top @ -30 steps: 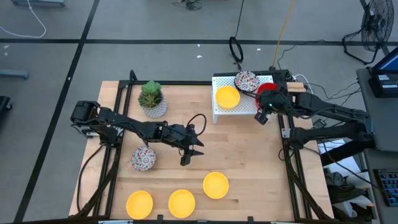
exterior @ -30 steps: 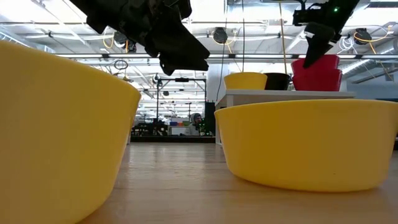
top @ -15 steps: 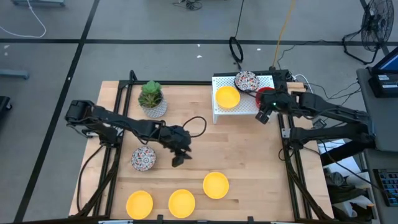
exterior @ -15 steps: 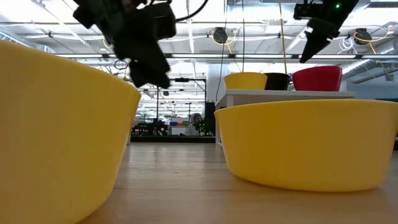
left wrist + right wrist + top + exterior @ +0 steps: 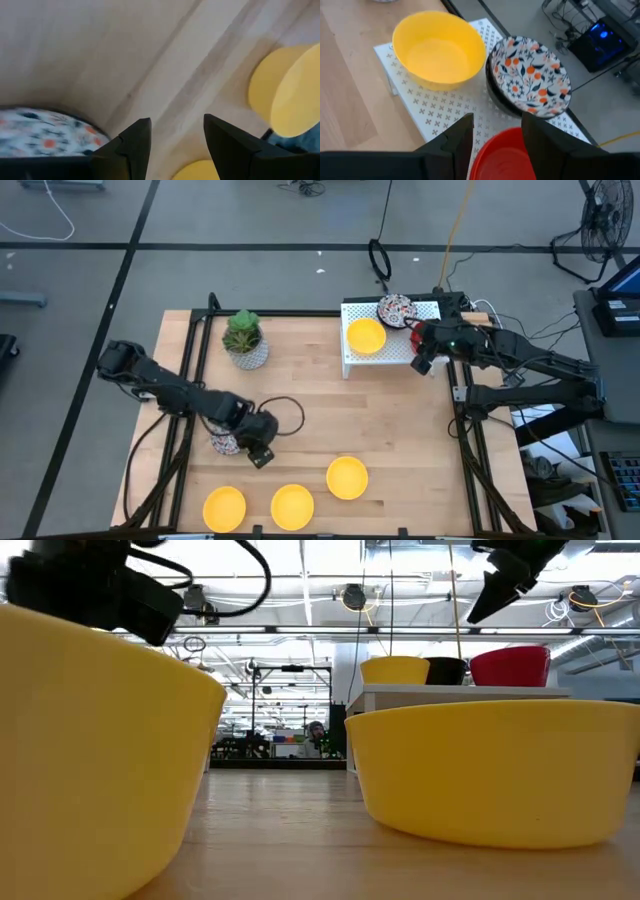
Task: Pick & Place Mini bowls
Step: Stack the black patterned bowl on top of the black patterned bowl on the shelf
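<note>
The right gripper (image 5: 495, 132) is being held open just above the red bowl (image 5: 507, 155), which is sitting free in another red bowl on the white rack (image 5: 440, 115) beside a yellow bowl (image 5: 437, 52) and a speckled bowl (image 5: 530, 75) — apparently just set down. The left gripper (image 5: 172, 135) is being held open beside another speckled bowl (image 5: 47, 132), presumably for a pickup.

Layout from above: white rack (image 5: 395, 352) at table (image 5: 400, 440) back-right edge, holding at least four mini bowls (image 5: 366, 337) (image 5: 397, 310) (image 5: 423, 329). Plant pot (image 5: 244, 340) back-left. Patterned bowl (image 5: 226, 442) left of centre, left gripper (image 5: 260, 457) just beside it. Three bowls (image 5: 225, 507) (image 5: 292, 505) (image 5: 347, 477) along front edge. Right gripper (image 5: 421, 365) above rack's right end.
</note>
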### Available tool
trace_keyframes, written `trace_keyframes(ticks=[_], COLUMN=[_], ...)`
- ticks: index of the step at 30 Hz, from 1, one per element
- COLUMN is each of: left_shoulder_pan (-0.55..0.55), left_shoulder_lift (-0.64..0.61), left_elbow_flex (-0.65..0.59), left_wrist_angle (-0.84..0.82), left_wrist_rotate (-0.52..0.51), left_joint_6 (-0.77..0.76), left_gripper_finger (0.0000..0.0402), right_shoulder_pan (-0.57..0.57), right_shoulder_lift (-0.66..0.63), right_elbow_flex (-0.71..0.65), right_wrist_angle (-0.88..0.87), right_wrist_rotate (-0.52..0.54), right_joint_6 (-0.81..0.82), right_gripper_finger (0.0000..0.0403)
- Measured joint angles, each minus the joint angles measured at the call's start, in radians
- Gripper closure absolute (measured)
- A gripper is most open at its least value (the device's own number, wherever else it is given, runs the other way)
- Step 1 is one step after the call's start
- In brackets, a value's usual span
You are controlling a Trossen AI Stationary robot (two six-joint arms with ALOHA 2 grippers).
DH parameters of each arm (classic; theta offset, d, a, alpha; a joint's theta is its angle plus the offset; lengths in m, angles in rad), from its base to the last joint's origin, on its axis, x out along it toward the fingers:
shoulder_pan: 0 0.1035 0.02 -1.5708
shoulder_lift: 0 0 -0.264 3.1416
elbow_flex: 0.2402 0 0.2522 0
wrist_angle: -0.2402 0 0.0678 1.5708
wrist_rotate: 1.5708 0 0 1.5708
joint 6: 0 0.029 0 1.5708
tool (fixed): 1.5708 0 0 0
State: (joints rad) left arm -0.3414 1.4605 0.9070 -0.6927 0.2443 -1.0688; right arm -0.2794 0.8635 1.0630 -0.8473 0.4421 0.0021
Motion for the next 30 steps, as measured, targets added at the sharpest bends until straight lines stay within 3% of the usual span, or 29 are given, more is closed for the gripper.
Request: trace_keyframes(ticks=[8,17,25,30], left_shoulder_pan=[-0.099,-0.126,-0.126,-0.122], left_shoulder_lift=[0.001,0.001,0.001,0.001], left_elbow_flex=[0.000,0.000,0.000,0.000], left_wrist_angle=[-0.037,-0.172,-0.241,-0.240], left_wrist_rotate=[-0.155,-0.359,-0.337,-0.470], left_joint_6=[-0.169,-0.118,-0.171,-0.076], left_gripper_finger=[0.0218,0.0218,0.0218,0.0218], right_shoulder_pan=[0.000,0.000,0.000,0.000], right_shoulder_lift=[0.000,0.000,0.000,0.000], right_elbow_flex=[0.000,0.000,0.000,0.000], right_wrist_angle=[0.059,0.065,0.062,0.065], right_wrist_rotate=[-0.001,-0.001,-0.001,-0.001], right_joint_6=[-0.026,-0.026,-0.026,-0.026], right_gripper_finger=[0.0245,0.0245,0.0245,0.0245])
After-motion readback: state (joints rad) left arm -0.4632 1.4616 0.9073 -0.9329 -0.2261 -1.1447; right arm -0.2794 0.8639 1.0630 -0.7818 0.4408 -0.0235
